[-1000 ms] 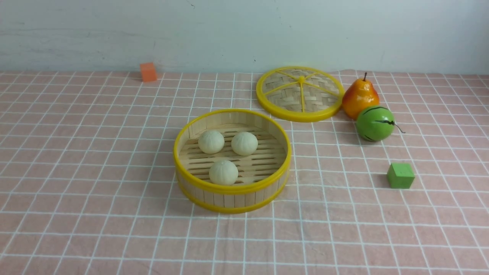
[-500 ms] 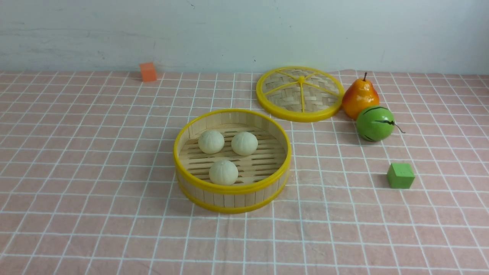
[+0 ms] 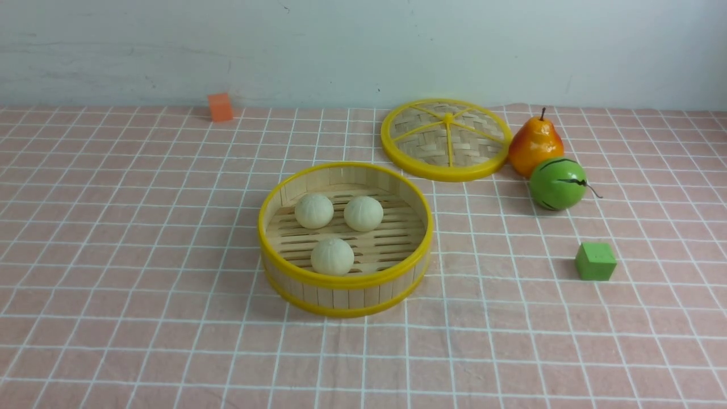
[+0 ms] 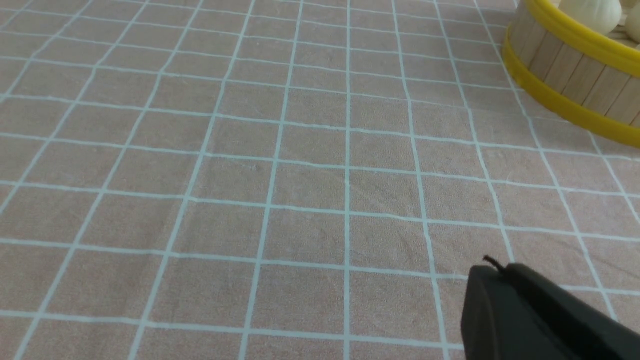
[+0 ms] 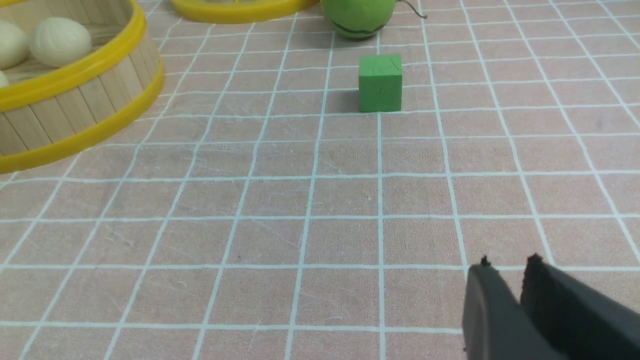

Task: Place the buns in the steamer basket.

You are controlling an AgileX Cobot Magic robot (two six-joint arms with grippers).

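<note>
left gripper [image 4: 505, 280]: only a dark tip in the wrist view's corner, jaw state unclear | steamer basket [image 4: 565, 75]: cropped in both wrist views | lid [image 5: 240, 10]: only its rim shows in the right wrist view

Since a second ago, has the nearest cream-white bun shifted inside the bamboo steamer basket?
No. The nearest bun sits unchanged against the steamer basket front rim.

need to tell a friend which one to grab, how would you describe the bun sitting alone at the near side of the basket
Start at the steamer basket, the round yellow-rimmed bamboo tub in the middle of the pink checked cloth. Three buns lie on its slatted floor: two side by side toward the back, one alone in front. That lone front one, nearest the camera-side rim, is it.
</note>
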